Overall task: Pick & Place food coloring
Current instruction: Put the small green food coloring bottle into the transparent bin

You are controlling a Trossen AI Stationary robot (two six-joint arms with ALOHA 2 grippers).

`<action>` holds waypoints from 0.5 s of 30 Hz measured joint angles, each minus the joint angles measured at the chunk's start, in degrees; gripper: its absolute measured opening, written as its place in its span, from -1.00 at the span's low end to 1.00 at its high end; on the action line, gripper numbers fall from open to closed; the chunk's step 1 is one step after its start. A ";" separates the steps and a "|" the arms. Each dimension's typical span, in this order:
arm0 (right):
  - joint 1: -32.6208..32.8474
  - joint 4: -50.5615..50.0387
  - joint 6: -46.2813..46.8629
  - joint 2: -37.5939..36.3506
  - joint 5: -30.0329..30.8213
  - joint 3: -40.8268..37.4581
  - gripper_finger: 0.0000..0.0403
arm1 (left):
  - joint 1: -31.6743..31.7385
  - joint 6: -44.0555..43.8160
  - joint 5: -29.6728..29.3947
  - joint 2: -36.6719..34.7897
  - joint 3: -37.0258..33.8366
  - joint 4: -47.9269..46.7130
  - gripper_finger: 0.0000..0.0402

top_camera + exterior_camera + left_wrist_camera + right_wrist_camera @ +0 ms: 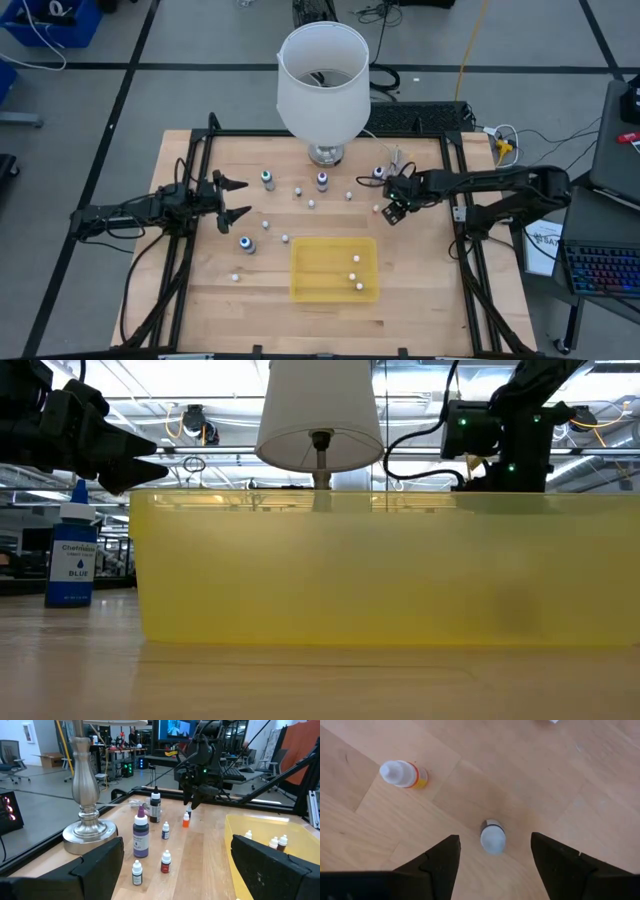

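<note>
Several small food coloring bottles with pale caps stand upright on their bases, scattered over the wooden table point(200, 300). My right gripper point(392, 208) points down, open, over one small dark bottle point(493, 838). Its two fingers point(440, 860) stand on either side of the white cap, apart from it. An orange bottle point(402, 774) stands close by. Three small bottles point(356, 272) stand inside the yellow bin point(310, 290). My left gripper point(232, 200) waits open and level at the table's left, touching nothing.
A lamp with a white shade point(322, 80) and a metal base point(87, 832) stands at the far middle. Larger bottles stand around it: a purple one point(141, 836), a dark one point(72, 555) and one at the far right point(378, 173). Black frame rails point(180, 240) run along the table's sides.
</note>
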 joint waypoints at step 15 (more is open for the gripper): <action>0.02 1.26 -0.68 3.84 0.02 0.01 0.14 | -0.01 0.00 0.02 0.00 -0.01 0.00 0.82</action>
